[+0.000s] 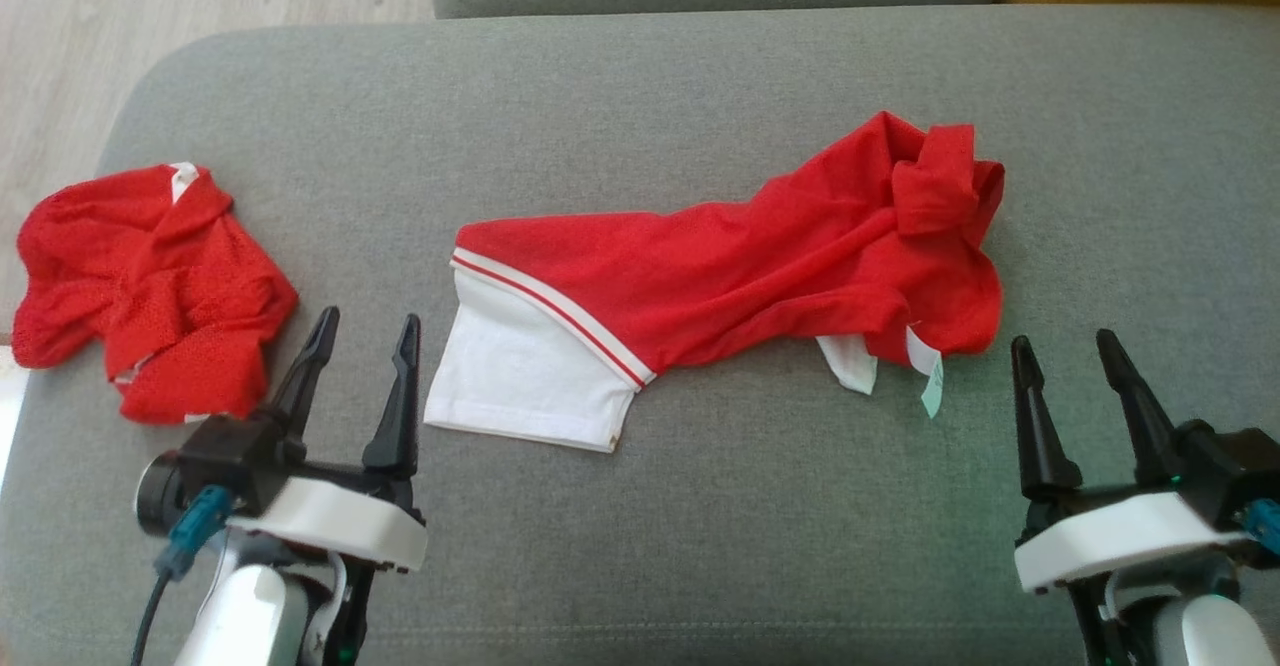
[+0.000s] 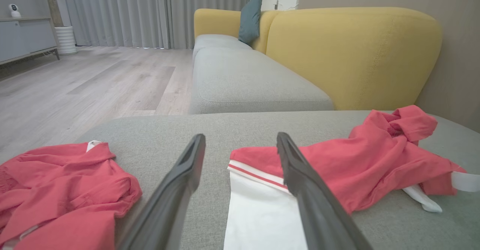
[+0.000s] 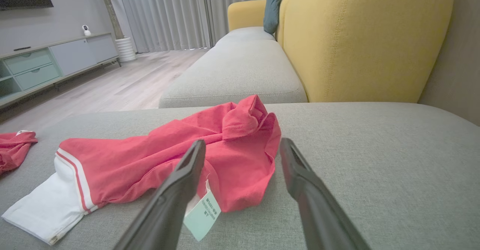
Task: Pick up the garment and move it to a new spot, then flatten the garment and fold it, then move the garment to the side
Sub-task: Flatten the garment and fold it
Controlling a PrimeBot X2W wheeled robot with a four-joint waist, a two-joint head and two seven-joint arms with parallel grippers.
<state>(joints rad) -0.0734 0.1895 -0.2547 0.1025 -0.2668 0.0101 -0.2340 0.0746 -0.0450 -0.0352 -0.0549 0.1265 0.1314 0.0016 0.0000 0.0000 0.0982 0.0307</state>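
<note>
A red garment point(image 1: 760, 266) with a white, red-striped hem lies crumpled lengthwise across the middle of the grey cushion point(image 1: 700, 96); it also appears in the left wrist view point(image 2: 360, 163) and the right wrist view point(image 3: 157, 163). A pale tag point(image 3: 202, 216) sticks out at its right end. My left gripper point(image 1: 365, 331) stands open just left of the white hem, holding nothing. My right gripper point(image 1: 1065, 346) stands open to the right of the garment's bunched end, also holding nothing.
A second crumpled red garment point(image 1: 140, 286) lies at the cushion's left edge. Behind are another grey seat point(image 2: 243, 77), a yellow backrest point(image 2: 352, 54) and wooden floor point(image 2: 93, 81) to the left. Bare grey cushion runs along the front and far right.
</note>
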